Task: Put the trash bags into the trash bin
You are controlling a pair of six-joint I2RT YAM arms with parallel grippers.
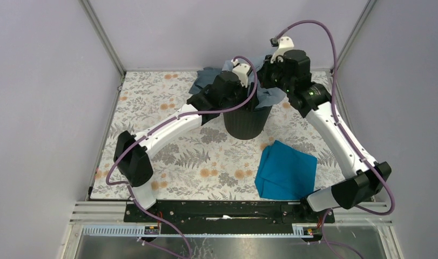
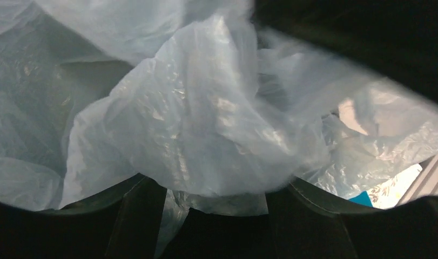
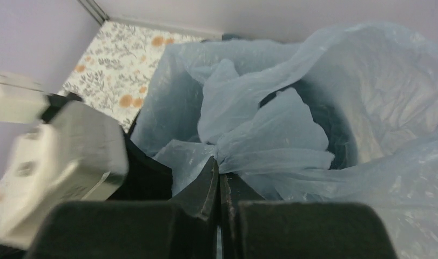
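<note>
The black trash bin (image 1: 248, 123) stands at the middle back of the table. The pale blue trash bag (image 1: 271, 97) drapes over its rim and into its mouth. My right gripper (image 3: 219, 162) is above the bin's mouth, shut on a pinched fold of the bag (image 3: 270, 135); the bin's dark inside (image 3: 338, 132) shows below. My left gripper (image 2: 216, 183) is open at the bin's mouth, its fingers (image 2: 138, 216) wide apart, with bag film (image 2: 195, 118) bunched in front of and between them. In the top view both grippers (image 1: 249, 91) (image 1: 266, 78) are close together over the bin.
A bright teal cloth (image 1: 285, 170) lies on the floral table cover (image 1: 168, 145) at the front right. A dull grey-blue cloth (image 1: 207, 78) lies behind the bin on the left. Grey walls (image 1: 54, 81) close in the table on three sides.
</note>
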